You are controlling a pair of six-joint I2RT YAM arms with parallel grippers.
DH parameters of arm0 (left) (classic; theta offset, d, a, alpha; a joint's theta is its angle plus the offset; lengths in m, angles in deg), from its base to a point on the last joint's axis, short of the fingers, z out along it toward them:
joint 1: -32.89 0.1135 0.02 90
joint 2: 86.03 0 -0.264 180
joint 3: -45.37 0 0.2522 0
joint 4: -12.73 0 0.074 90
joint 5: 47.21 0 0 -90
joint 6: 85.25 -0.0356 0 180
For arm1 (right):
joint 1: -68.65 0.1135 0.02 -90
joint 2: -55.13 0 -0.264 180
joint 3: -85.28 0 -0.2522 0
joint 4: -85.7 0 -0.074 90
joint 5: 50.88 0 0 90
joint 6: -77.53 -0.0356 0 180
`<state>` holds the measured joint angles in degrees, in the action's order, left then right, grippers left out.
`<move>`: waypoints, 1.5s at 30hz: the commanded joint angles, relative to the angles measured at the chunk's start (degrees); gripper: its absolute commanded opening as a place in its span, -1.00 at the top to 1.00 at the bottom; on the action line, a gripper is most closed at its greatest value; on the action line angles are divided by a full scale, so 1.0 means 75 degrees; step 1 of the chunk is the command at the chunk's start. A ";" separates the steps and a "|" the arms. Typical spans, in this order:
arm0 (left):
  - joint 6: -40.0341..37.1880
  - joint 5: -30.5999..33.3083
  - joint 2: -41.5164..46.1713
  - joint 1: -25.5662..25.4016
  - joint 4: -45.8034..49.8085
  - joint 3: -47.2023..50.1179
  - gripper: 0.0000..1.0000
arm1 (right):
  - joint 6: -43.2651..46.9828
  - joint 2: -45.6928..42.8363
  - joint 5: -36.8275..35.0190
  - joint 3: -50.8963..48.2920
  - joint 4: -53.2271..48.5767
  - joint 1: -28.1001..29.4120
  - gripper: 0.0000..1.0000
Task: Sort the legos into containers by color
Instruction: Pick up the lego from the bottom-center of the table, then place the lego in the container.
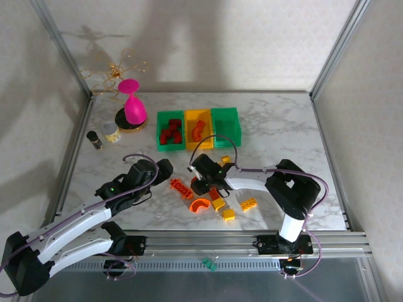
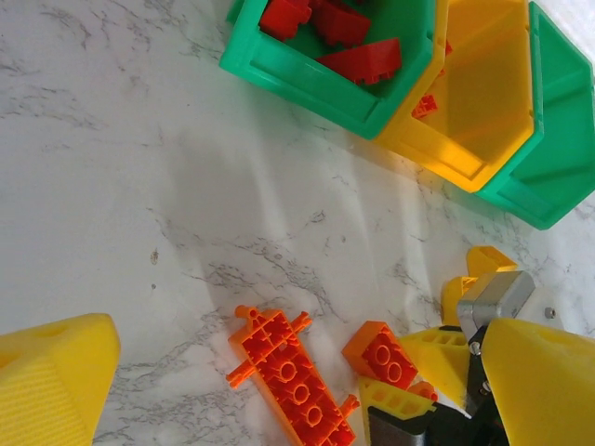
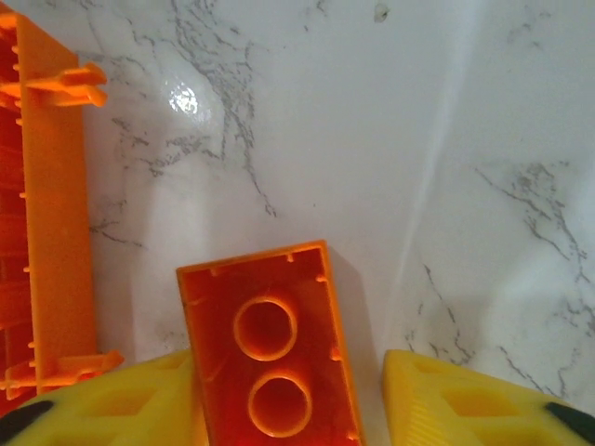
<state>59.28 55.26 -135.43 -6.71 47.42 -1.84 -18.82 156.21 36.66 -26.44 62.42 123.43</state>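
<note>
Bins are sitting side by side at the far middle of the marble table. The left green bin is holding red bricks, the yellow-orange bin in the middle is holding orange bricks, and the right green bin is touching its other side.

Nearer the arms, loose bricks are lying on the marble. The right gripper is reaching down among them and straddling an orange brick that is lying hollow side up, with two round tubes showing. In the right wrist view one yellow finger is pressing against the brick's side while the other is standing just off it with a sliver of table between, so the jaws are not clamping it. Just beside that brick a long orange plate with side clips is lying flat.

An orange arch is lying nearer the bases, with three yellow bricks close by on its right. A fourth yellow brick is lying beside the right arm, toward the bins.

The left gripper is hovering above the table to the left of the plate, its jaws spread wide and gripping nothing.

At the far left a pink hourglass-shaped object and two small jars are standing well apart from the bricks.
</note>
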 commanded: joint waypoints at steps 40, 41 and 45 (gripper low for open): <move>-0.0602 -0.0116 -0.1914 0.0434 -0.1258 -0.1401 -0.99 | -0.0616 0.2675 -0.1149 0.5665 -0.0876 -0.2225 -0.04; -0.0596 -0.0095 -0.1889 0.0428 -0.1233 -0.1418 -0.99 | -0.0618 0.2542 -0.1090 0.5583 -0.0896 -0.2219 -0.04; -0.0625 -0.0137 -0.1816 0.0393 -0.1164 -0.1367 -0.99 | -0.0629 0.1633 -0.0985 0.4651 -0.0748 -0.2137 -0.08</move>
<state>55.56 54.47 -149.93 -4.02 38.26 -11.00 -23.65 175.82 29.68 12.14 57.42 106.93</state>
